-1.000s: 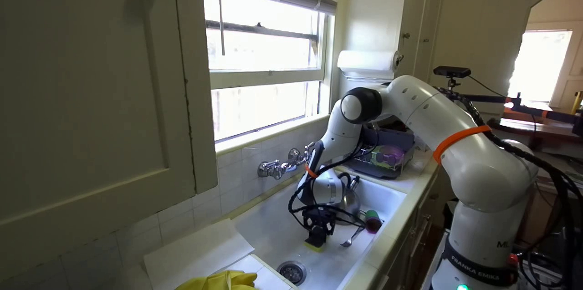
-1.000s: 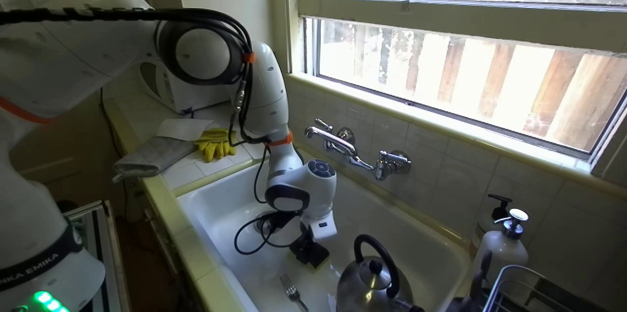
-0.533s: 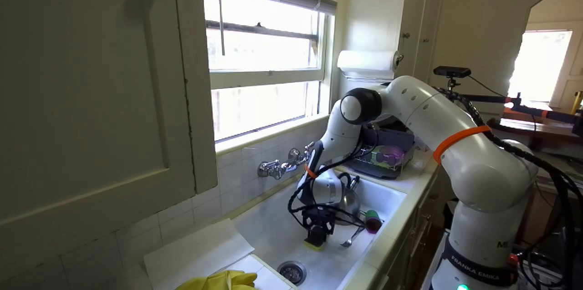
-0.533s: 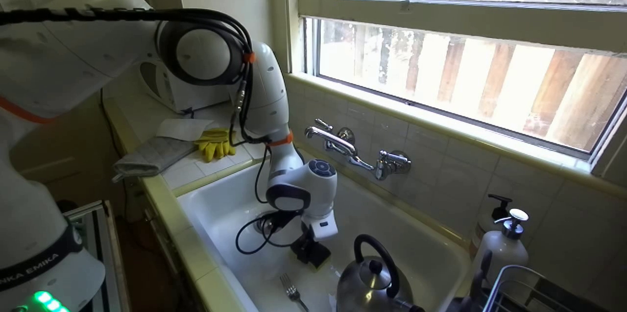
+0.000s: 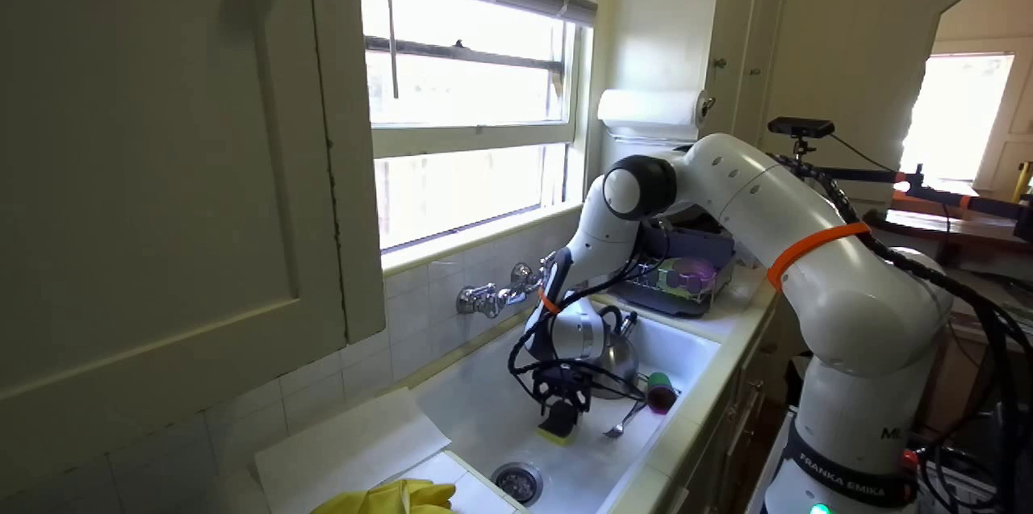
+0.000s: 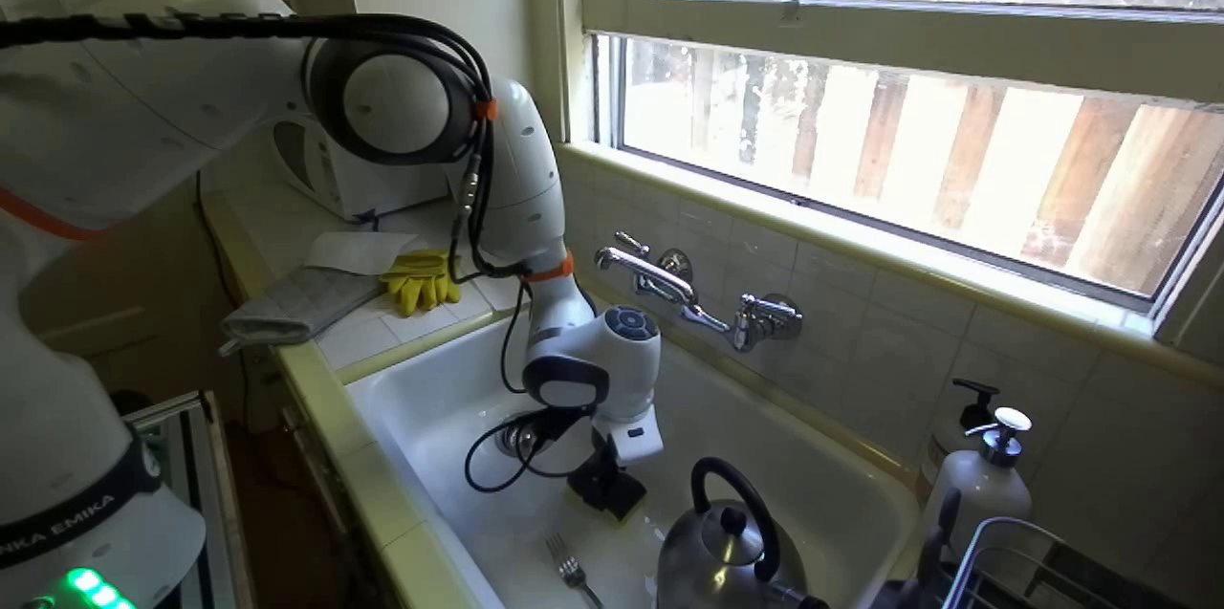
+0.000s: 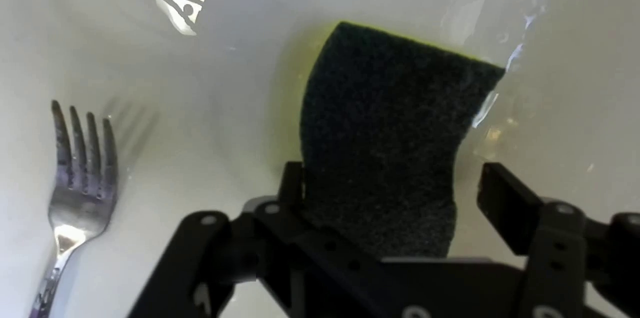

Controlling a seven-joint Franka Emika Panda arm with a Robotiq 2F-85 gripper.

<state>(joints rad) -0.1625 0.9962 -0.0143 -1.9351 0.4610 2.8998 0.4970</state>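
End effector [image 7: 393,183]: low in the sink [image 6: 406,389], fingers spread well apart astride the sponge [image 7: 385,123]; in the wrist view the left finger stands right at its edge, while a clear gap separates the right finger from it, so nothing is gripped.
Sponge: in the sink under the end effector, between the fingers and reaching out past them; dark face up, yellow-green below, sides slightly curved.
Fork [image 7: 82,203]: on the sink bottom, left of the sponge in the wrist view, apart from it and from the fingers.
Kettle [image 6: 703,561]: upright in the sink, steel with a black handle, near the end effector.
Cup [image 5: 660,397]: green and dark red, near the kettle and fork.
Drain [image 5: 518,483]: at the end of the sink away from the kettle.
Faucet [image 6: 655,277]: chrome, on the tiled wall [image 6: 861,341] over the sink.
Surface [image 6: 382,334]: tiled; gloves [image 6: 421,282], yellow, lie near the sink's drain end, beside a folded cloth [image 6: 301,308] and a white sheet [image 6: 361,252].
Dish rack [image 5: 670,304]: past the sink's kettle end, on the surface.
Soap bottle [image 6: 994,494]: white, near the dish rack and kettle.
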